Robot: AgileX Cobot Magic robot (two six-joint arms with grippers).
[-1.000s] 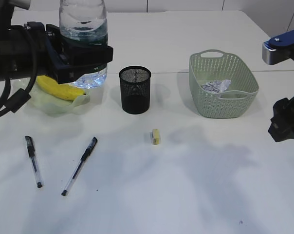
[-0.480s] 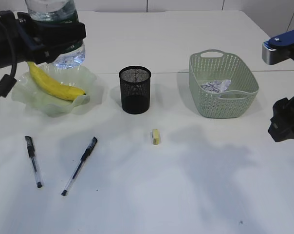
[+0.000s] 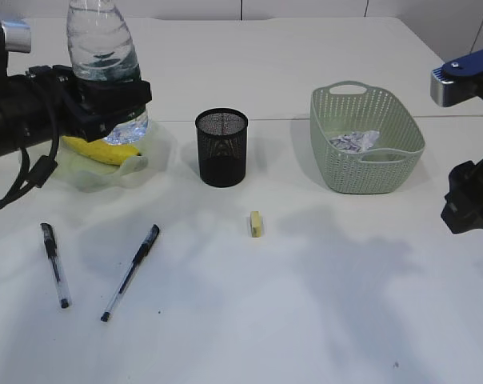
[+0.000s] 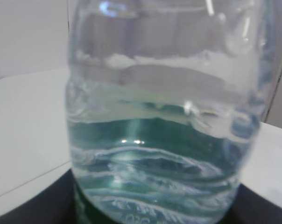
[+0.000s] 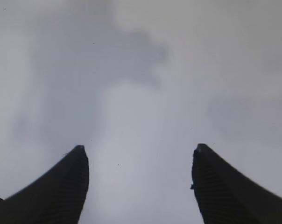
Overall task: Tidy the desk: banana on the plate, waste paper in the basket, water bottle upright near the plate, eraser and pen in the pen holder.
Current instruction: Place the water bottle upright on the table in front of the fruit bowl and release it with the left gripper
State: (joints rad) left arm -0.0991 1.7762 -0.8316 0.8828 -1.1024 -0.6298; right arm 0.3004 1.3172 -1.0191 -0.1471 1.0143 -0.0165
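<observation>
My left gripper (image 3: 107,106) is shut on the clear water bottle (image 3: 102,50), which it holds upright by the lower body above the far right part of the pale green plate (image 3: 139,165). The water-filled bottle (image 4: 164,140) fills the left wrist view. The yellow banana (image 3: 97,150) lies on the plate, partly hidden by the arm. The black mesh pen holder (image 3: 221,148) stands at the centre, and the yellowish eraser (image 3: 257,223) lies in front of it. Two pens (image 3: 54,264) (image 3: 131,270) lie front left. Crumpled waste paper (image 3: 355,142) sits in the green basket (image 3: 368,172). My right gripper (image 5: 138,154) is open over bare table.
The right arm (image 3: 469,200) hangs at the right edge of the exterior view, beside the basket. A table seam runs behind the pen holder and basket. White tabletop lies between the eraser and the front edge.
My left arm carried the bottle left and up, then back right and down over the plate's right side. The right arm has not moved.
</observation>
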